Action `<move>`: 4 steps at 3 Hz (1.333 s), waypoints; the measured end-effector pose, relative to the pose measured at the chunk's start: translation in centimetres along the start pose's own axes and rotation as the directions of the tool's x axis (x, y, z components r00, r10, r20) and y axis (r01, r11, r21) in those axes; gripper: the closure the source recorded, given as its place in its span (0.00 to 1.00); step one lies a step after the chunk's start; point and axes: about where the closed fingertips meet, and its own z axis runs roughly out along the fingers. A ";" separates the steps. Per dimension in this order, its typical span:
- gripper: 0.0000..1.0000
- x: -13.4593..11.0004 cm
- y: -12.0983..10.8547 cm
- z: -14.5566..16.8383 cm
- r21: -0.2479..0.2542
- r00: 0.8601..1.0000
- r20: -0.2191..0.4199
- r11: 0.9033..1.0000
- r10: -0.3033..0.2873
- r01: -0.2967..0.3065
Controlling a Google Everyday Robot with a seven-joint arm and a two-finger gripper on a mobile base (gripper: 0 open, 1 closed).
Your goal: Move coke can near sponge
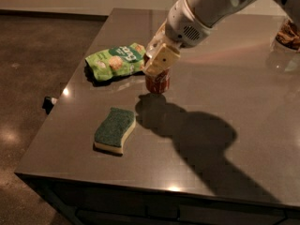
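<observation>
The red coke can is upright just above or on the grey table, right of the green snack bag. My gripper comes down from the upper right and is shut on the can's top, hiding its silver lid. The sponge, dark green top over a pale yellow base, lies flat near the table's front left, a short way down and left of the can.
A green crinkled snack bag lies at the back left, just left of the can. A dark object sits at the far right edge. The table's left and front edges drop to a brown floor.
</observation>
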 end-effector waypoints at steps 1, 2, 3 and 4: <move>1.00 -0.5 0.7 0.9 -0.029 0.998 -0.021 0.998 -0.052 0.051; 1.00 0.6 2.1 1.0 -0.078 0.998 -0.040 0.996 -0.054 0.050; 1.00 1.2 3.2 1.1 -0.105 0.997 -0.052 0.993 -0.053 0.047; 1.00 1.6 4.6 1.2 -0.134 0.999 -0.036 0.990 -0.039 0.034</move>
